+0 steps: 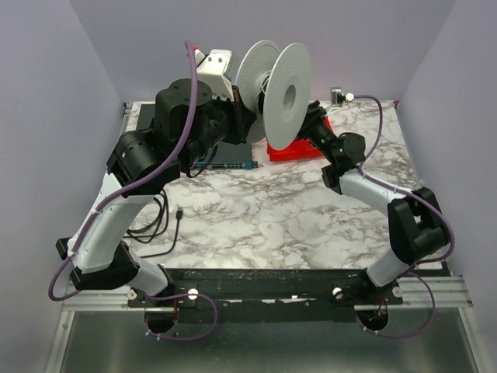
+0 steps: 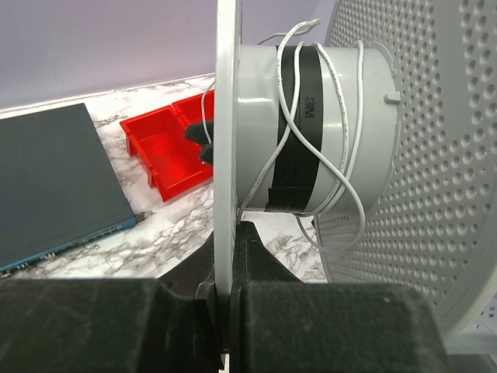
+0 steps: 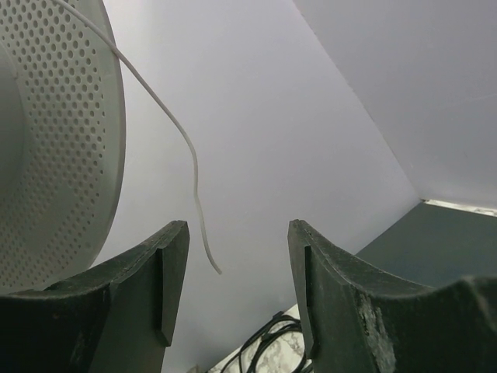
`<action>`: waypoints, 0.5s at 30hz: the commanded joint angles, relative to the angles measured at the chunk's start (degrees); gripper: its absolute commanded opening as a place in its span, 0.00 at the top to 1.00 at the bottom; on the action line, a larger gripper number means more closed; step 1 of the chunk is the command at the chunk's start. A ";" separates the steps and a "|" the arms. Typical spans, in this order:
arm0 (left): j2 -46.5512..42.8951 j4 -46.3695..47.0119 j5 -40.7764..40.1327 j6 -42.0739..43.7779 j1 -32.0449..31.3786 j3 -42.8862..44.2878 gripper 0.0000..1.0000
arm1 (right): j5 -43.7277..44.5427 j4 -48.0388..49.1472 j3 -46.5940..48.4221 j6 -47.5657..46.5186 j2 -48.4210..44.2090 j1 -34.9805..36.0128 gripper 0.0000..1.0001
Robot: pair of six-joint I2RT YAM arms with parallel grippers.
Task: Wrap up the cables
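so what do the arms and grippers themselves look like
Both the left arm and right arm have white link shells, bulky black joints and a purple hose running alongside. The left gripper and right gripper have matte black fingers.

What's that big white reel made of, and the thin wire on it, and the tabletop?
The reel looks like moulded plastic, matte pale grey, its discs dotted with small holes. The wire seems plastic-sheathed: white, smooth, drooping in soft loops. The tabletop looks like marble, but the veining may be a printed laminate.
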 commanded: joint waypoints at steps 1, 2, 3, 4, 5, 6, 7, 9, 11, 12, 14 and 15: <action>-0.66 4.92 1.13 -1.05 0.30 1.51 1.00 | 1.89 -0.75 1.72 -1.06 0.69 0.66 0.41; -0.67 4.92 1.15 -1.05 0.30 1.51 1.00 | 1.89 -0.77 1.74 -1.07 0.85 0.76 0.41; -0.63 4.97 1.14 -1.05 0.30 1.55 1.00 | 1.98 -0.88 1.83 -1.09 0.87 0.85 0.42; -0.62 5.01 1.21 -1.05 0.30 1.54 1.00 | 2.06 -1.07 1.78 -1.08 0.93 0.93 0.43; -0.68 5.01 1.19 -1.05 0.30 1.54 1.00 | 2.17 -1.12 1.74 -1.09 0.91 1.01 0.46; -0.65 5.01 1.16 -0.96 0.30 1.53 1.00 | 2.52 -1.09 1.46 -1.03 0.80 1.02 0.48; -0.63 5.01 1.17 -0.96 0.30 1.60 1.00 | 2.70 -0.84 1.17 -0.93 0.71 0.97 0.52; -0.67 5.01 1.13 -0.96 0.30 1.51 1.00 | 2.91 -0.85 1.03 -0.91 0.45 1.01 0.56; -0.62 5.01 1.06 -0.96 0.30 1.29 1.00 | 3.07 -1.17 1.18 -0.87 0.36 0.99 0.59; -0.64 5.01 0.98 -0.96 0.30 1.22 1.00 | 3.16 -1.42 1.19 -0.83 0.28 1.02 0.62; -0.80 5.13 0.73 -0.96 0.30 0.78 1.00 | 3.39 -1.69 1.04 -0.88 -0.13 1.04 0.70; -1.01 5.33 0.66 -0.91 0.30 0.36 1.00 | 3.52 -1.96 0.80 -1.04 -0.68 1.07 0.74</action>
